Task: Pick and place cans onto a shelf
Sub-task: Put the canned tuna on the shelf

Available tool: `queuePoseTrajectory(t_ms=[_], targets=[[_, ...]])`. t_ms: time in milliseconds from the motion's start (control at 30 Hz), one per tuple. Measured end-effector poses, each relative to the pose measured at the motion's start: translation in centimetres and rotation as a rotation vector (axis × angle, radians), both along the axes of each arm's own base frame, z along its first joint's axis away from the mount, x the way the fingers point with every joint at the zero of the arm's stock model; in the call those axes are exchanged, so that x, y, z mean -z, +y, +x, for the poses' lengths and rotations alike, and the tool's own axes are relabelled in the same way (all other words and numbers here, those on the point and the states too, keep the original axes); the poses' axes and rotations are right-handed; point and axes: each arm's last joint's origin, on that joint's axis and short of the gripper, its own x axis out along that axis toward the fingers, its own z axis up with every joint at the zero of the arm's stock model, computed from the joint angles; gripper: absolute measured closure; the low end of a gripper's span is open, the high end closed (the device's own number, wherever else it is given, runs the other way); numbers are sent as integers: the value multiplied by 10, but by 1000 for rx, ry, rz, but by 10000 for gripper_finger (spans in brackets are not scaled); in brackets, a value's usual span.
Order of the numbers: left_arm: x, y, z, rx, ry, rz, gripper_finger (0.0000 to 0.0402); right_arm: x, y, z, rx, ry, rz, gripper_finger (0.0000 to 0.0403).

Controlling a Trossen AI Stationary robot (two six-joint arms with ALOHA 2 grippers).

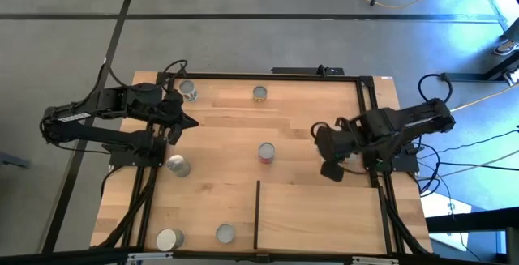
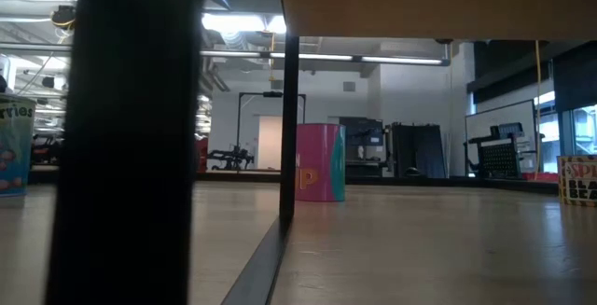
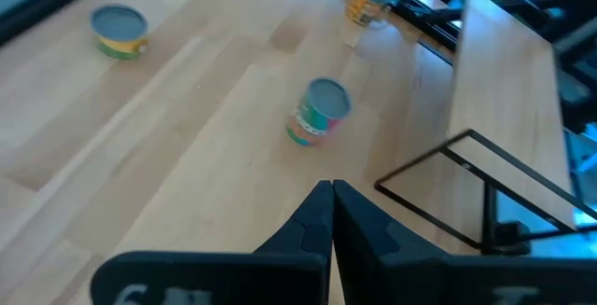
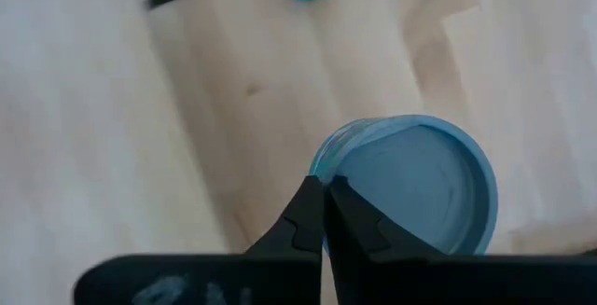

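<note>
In the view from above, the left gripper (image 1: 185,122) sat at the left side of the frame, over the wooden tabletop (image 1: 219,192). Its fingers were pressed together and held nothing. Just above it, near the top left corner of the table, stood a can (image 1: 188,92). Below it stood another can (image 1: 178,166). At the bottom left were a whitish-topped can (image 1: 169,238) and a silver can (image 1: 225,233) beside it.

In the middle of the frame, one can (image 1: 259,94) stood near the top edge. The can with the red-pink side (image 1: 266,152) stood at the center.

At the lower right lay the shelf (image 1: 320,212), with no cans on it. Just above it, the right gripper (image 1: 333,169) had its fingers pressed together too, holding a can by its rim. Its own camera showed the can (image 4: 424,182) close under the fingers.
</note>
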Motion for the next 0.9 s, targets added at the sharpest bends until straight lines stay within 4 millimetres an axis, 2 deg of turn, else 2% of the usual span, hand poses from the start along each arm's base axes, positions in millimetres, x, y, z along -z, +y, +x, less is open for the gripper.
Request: queuePoseTrajectory(t_ms=[367, 600, 733, 900], targets=[[0, 1, 0, -45, 4, 28, 401, 0, 56, -27, 41, 2, 111, 400], [0, 2, 0, -45, 3, 28, 401, 5, 88, -44, 51, -4, 123, 400], [0, 2, 0, -46, 3, 28, 401, 9, 102, -53, 74, -11, 97, 400], [-1, 2, 0, -46, -7, 28, 401, 15, 109, -66, 203, -15, 74, 400]])
